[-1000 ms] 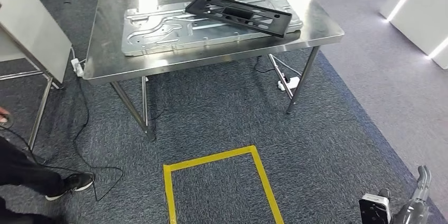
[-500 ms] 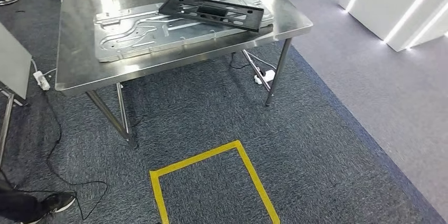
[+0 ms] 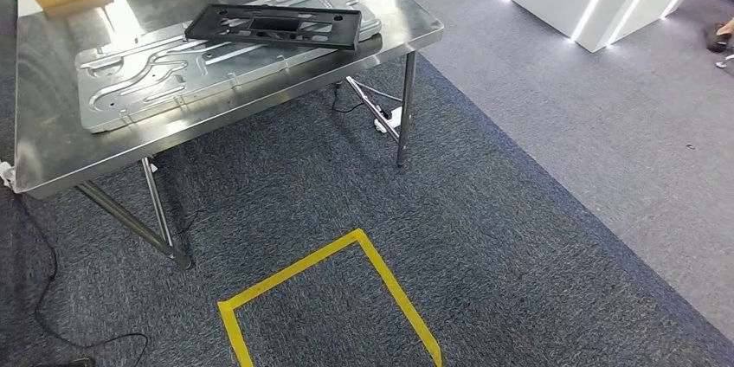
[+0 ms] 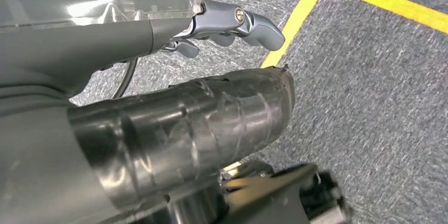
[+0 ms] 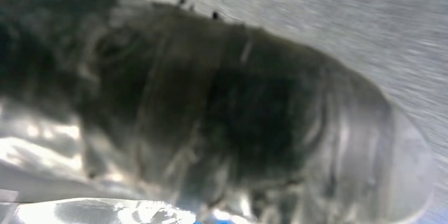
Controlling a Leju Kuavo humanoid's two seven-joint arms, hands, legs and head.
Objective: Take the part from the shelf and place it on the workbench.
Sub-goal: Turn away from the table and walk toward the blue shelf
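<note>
Turning rightward, the camera has slid the steel workbench (image 3: 52, 159) and its black rectangular plastic frame (image 3: 273, 26) toward ten o'clock. Left hand (image 4: 227, 26) hangs curled, holding nothing; the right hand's fingers are too blurred to tell. Likely heading for the shelf.

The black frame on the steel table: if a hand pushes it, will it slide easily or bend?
The black frame lies on a ribbed metal panel, so it probably slides easily on that smooth metal. Its many cut-outs suggest low weight and perhaps some flex. One corner overhangs the panel, so pushing there might tip it.

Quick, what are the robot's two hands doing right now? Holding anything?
Left hand: holds nothing visible, but open or closed cannot be told.
Right hand: cannot be told; its wrist view is a blur.
</note>
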